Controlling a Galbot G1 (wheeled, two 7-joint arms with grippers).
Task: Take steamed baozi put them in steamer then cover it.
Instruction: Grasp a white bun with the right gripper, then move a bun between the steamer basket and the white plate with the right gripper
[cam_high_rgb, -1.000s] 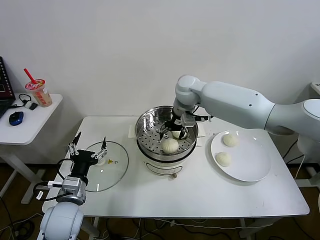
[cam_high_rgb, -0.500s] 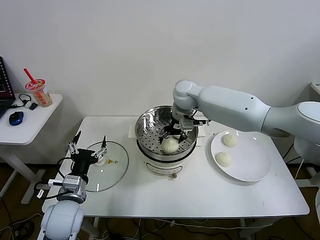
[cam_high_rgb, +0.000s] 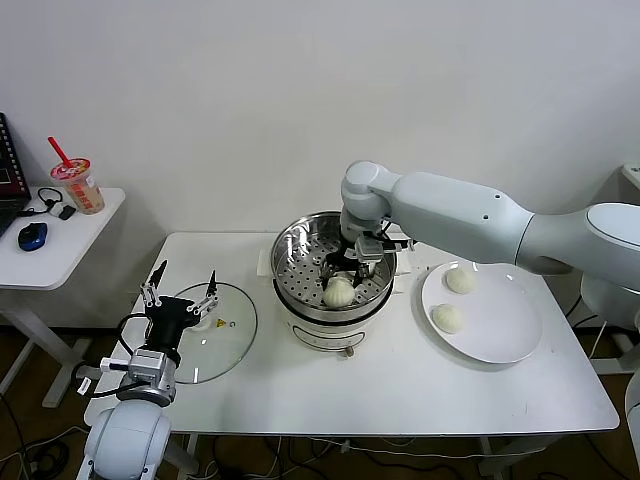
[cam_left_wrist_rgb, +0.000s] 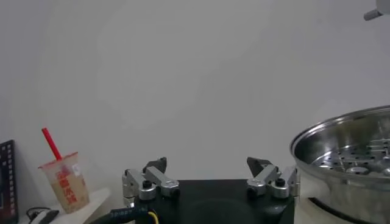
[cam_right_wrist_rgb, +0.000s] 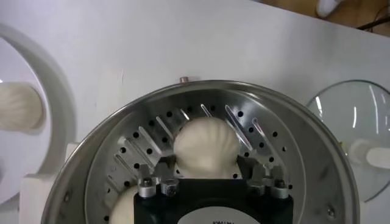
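The steamer (cam_high_rgb: 300, 262) stands mid-table, a steel pot on a white base. My right gripper (cam_high_rgb: 343, 278) reaches down into it, shut on a steamed baozi (cam_high_rgb: 339, 292) that rests on the perforated tray. In the right wrist view that baozi (cam_right_wrist_rgb: 206, 146) fills the gap of the right gripper (cam_right_wrist_rgb: 210, 163), with both fingers against its sides. A second baozi (cam_right_wrist_rgb: 124, 208) shows partly beside the gripper body. Two more baozi (cam_high_rgb: 461, 281) (cam_high_rgb: 446, 318) lie on the white plate (cam_high_rgb: 500, 350). My left gripper (cam_high_rgb: 185, 280) waits open above the glass lid (cam_high_rgb: 228, 345).
The lid lies flat at the table's left, the plate at its right. A side table on the far left holds a drink cup (cam_high_rgb: 78, 185) with a red straw and a blue mouse (cam_high_rgb: 32, 236). The left wrist view shows the steamer rim (cam_left_wrist_rgb: 341, 131).
My right gripper moved from the rear of the pot toward the front baozi and lowered, and its fingers drew in around it. The left arm barely moved.
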